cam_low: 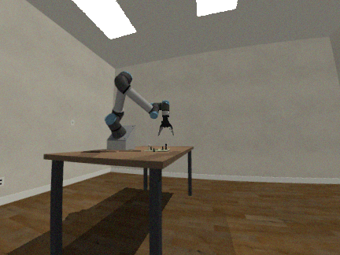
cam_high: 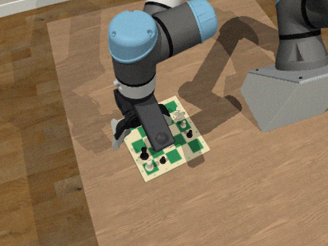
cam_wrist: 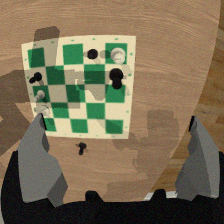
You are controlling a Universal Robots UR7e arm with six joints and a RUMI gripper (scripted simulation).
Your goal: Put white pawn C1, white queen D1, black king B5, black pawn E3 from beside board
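Overhead, the arm reaches from its grey base across the tabletop and hides the middle of the green-and-cream board. Pieces showing around the arm: a black king near the board's near-left corner, a white piece just in front of it, a black pawn beside that, another black piece toward the right edge, and two white pieces at the far corner. One grey finger sticks out past the board's left edge. Exterior view: the gripper hangs well above the board, jaws splayed wide, nothing in them; pieces here are too small to tell apart. Wrist view: both fingers stand far apart at the frame's lower corners, empty space between. Below them lies the board, with a black king upright on a square near its right edge, a white piece just beyond it, a black pawn on the top row, and a black piece and two white pieces along the left edge. One black pawn stands on bare tabletop, just beside the board's near edge, off the squares. Square letters are unreadable in every view.
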